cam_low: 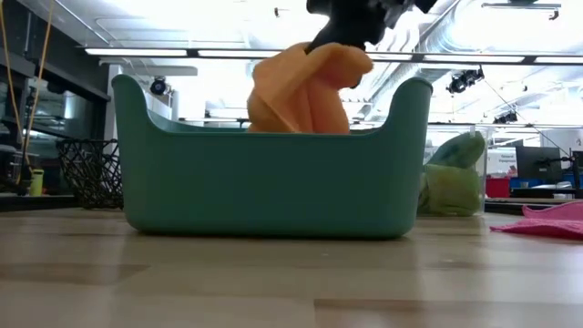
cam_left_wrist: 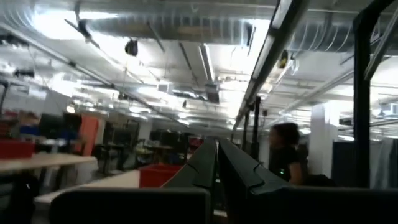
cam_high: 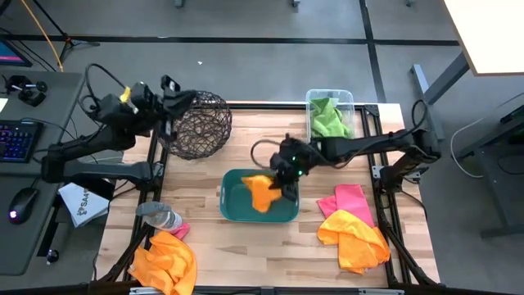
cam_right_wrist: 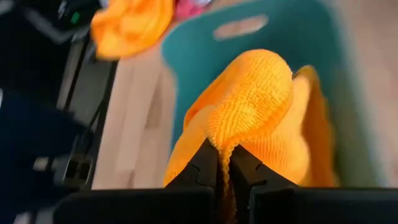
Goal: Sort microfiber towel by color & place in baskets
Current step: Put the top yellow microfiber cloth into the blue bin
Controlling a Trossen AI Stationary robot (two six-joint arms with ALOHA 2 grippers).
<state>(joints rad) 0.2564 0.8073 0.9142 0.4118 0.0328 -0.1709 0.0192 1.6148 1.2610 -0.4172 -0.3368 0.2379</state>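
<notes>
Orange towel (cam_high: pixel 260 192) hangs pinched in the right gripper (cam_high: pixel 286 176) over the teal tub (cam_high: pixel 232 205). Released too near the rim, a fold could drape outside onto the bench (cam_high: pixel 246 254). Left gripper (cam_high: pixel 174 90), pressed together, waits by the wire-mesh basket (cam_high: pixel 201 124).

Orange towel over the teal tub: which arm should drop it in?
The right. Its gripper is shut on the orange towel above the teal tub. The left gripper is shut, empty, by the wire basket.
</notes>
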